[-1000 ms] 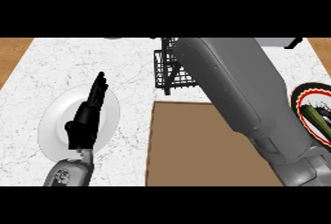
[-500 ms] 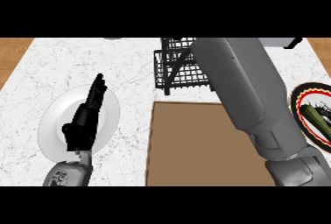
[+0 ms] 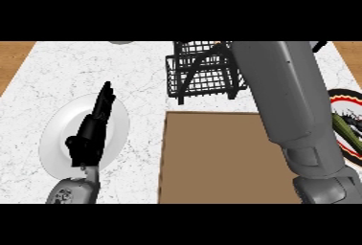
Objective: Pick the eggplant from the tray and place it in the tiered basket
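The black left hand [image 3: 90,129], fingers straight and released, rests at 8 o'clock over the round white plate [image 3: 58,125] on the white marble worktop [image 3: 78,72]. The grey right forearm [image 3: 290,100] crosses the flat brown tray [image 3: 219,158] toward the black wire tiered basket [image 3: 201,72] at 12 o'clock. The right hand and the eggplant are hidden.

White plate [image 3: 56,143] on marbled counter [image 3: 63,72], patterned plate [image 3: 348,107] at right edge

No text, label, brand or number can be read anywhere — not on the counter, plate, basket, tray or arms.
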Motion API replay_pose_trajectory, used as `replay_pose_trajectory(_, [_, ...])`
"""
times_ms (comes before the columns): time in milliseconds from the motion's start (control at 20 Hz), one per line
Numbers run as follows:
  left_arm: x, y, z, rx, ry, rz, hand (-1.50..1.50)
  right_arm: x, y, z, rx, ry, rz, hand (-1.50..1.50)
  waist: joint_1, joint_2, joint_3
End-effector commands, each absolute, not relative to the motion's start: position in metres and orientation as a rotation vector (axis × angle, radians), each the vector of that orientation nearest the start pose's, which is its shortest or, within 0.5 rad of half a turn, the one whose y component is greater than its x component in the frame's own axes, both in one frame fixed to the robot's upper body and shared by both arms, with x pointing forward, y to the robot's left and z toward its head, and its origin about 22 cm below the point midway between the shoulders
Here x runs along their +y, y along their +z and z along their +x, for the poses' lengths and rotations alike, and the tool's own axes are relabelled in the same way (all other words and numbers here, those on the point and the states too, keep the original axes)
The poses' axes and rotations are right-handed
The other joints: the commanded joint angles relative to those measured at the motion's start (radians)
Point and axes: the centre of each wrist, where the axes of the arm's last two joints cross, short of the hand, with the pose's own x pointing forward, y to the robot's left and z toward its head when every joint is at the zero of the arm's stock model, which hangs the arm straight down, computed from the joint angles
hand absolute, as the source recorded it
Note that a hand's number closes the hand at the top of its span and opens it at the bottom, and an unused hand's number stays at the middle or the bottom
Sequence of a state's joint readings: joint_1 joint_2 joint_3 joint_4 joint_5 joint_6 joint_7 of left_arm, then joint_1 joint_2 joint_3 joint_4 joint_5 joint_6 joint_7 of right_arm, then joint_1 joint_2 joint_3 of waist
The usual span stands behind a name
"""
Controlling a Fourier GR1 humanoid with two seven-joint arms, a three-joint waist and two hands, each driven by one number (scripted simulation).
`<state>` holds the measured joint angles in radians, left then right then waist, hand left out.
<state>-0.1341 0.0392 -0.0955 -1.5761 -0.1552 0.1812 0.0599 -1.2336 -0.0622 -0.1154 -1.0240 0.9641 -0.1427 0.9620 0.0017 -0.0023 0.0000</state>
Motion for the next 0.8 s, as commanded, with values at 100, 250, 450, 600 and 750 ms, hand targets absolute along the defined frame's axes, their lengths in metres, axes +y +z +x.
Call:
replay_pose_trajectory(100, [0.206, 0.025, 0.267, -1.635, -0.082, 0.217, 0.0, -0.155, 0.272, 0.402, -1.301, -0.056, -0.982, -1.5, -0.031, -0.007, 0.001])
replay_pose_trajectory(250, [0.196, 0.028, 0.265, -1.645, -0.073, 0.213, 0.0, -0.177, 0.288, 0.376, -1.318, -0.154, -0.905, -1.5, -0.046, -0.016, 0.001])
replay_pose_trajectory(450, [0.218, 0.022, 0.265, -1.628, -0.054, 0.234, 0.0, -0.232, 0.274, 0.332, -1.366, -0.198, -0.874, -1.5, -0.069, -0.018, 0.001])
replay_pose_trajectory(600, [0.206, 0.02, 0.263, -1.624, -0.054, 0.25, 0.0, -0.274, 0.255, 0.294, -1.367, -0.211, -0.888, -1.5, -0.07, -0.015, 0.002])
replay_pose_trajectory(750, [0.231, 0.025, 0.258, -1.619, -0.059, 0.243, 0.0, -0.289, 0.228, 0.247, -1.373, -0.169, -0.853, -1.5, -0.067, -0.016, 0.002])
